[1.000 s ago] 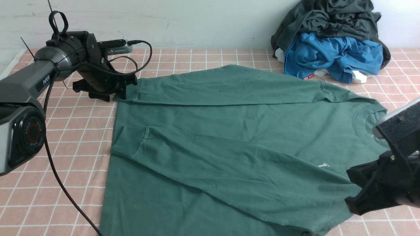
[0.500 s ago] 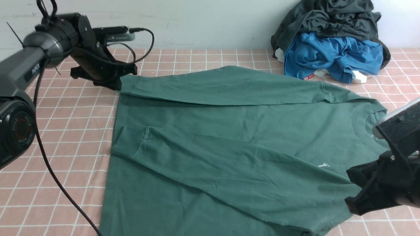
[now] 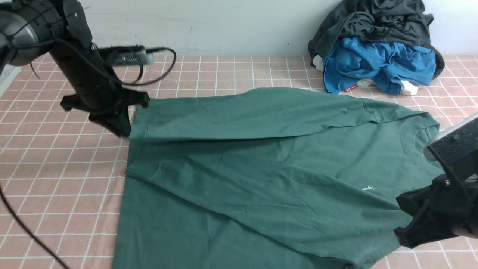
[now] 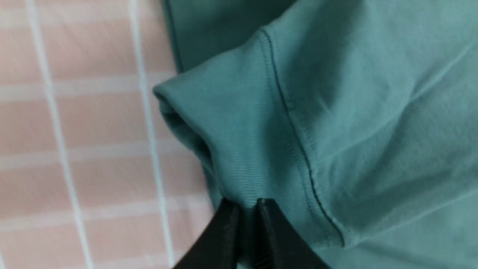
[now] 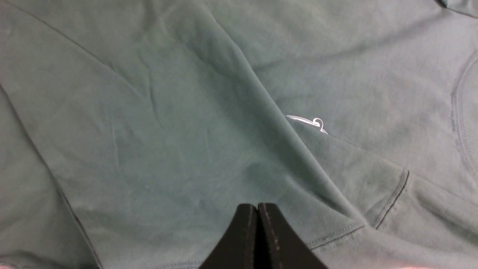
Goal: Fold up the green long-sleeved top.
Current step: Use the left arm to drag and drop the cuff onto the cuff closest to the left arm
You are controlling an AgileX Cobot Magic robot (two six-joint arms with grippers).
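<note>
Two robot arms reach over a pink tabletop (image 3: 67, 164) with a pale grid of lines, one from each side. On the far left, the left gripper (image 3: 121, 131) is closed on the cuff (image 4: 239, 130) of the far sleeve (image 3: 239, 116), with a thin fold of cloth pinched between its fingertips. The left arm (image 3: 71, 48) is slightly blurred, and a black cable (image 3: 31, 233) crosses the near left of the table.

The green long-sleeved top (image 3: 168, 228) takes up the middle of the table, its hem side to the left and its crew neck (image 3: 420, 138) to the right. The far sleeve runs along the far side of the body from the neck end to the left gripper, casting a dark shadow beneath its left part. The near sleeve (image 3: 261, 194) lies folded over the body, slanting from the near right to the left edge, with its cuff end at the left. A small white logo (image 3: 369, 188) shows on the chest just beside that sleeve.

At the far right, a dark grey-black garment (image 3: 388, 22) is heaped on a bright blue garment (image 3: 381, 63), close to the pale wall (image 3: 224, 26). At the near right, the right gripper (image 5: 257, 206) is closed with nothing between its fingertips, over the top; whether it touches the cloth, I cannot tell.
</note>
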